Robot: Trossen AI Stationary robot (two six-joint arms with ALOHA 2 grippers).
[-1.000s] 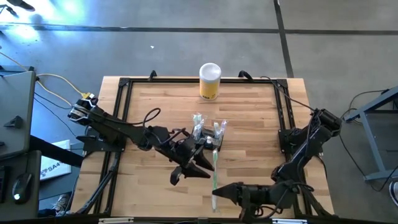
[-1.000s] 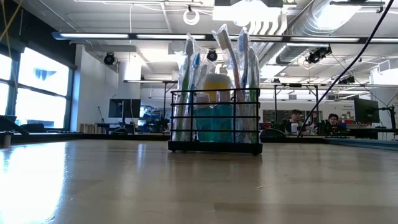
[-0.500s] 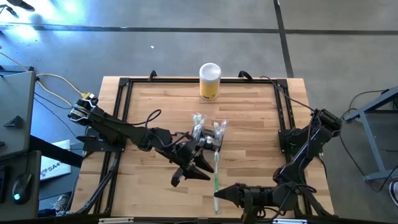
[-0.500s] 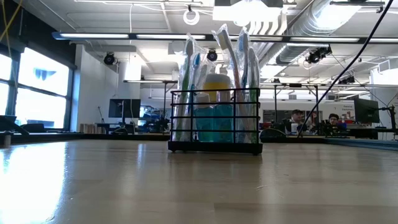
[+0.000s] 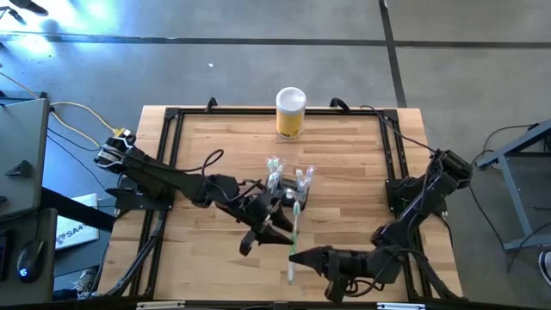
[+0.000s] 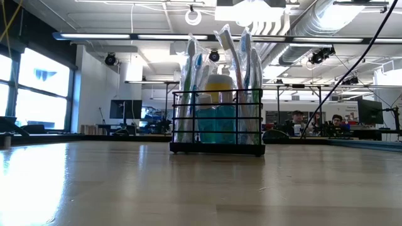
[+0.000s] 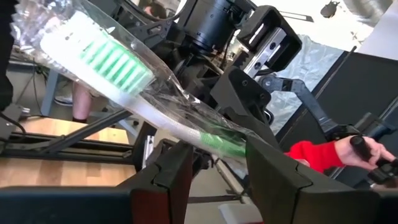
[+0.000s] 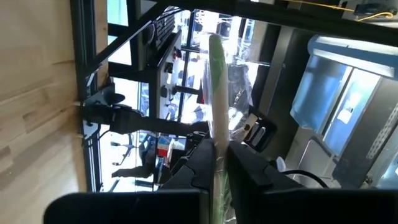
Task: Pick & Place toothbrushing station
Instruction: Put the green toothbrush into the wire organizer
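Observation:
The black wire-mesh caddy stands on its base mid-table and holds several wrapped toothbrushes; it also shows in the low view. My right gripper is near the front edge, shut on a plastic-wrapped white-and-green toothbrush, which runs from there toward the caddy. My left gripper is open just left of that toothbrush. In the left wrist view the handle passes between my open left fingertips, with the bristle head closer to the camera. My right gripper pinches the toothbrush's handle between its two fingers, near the handle's free end. The fingers come level from the table's right and lie across the brush. The brush sticks out toward the caddy, about level and clear of the table. My left gripper: I cannot tell whether its fingers touch the handle between them.
A yellow cylinder with a white lid stands at the far edge, behind the caddy. A black frame runs round the tabletop. People sit at desks in the room beyond.
My right gripper has carried the toothbrush a little toward the table's left, up against my open left gripper. The brush now slants slightly, its near end farther left than before. The caddy has not moved.

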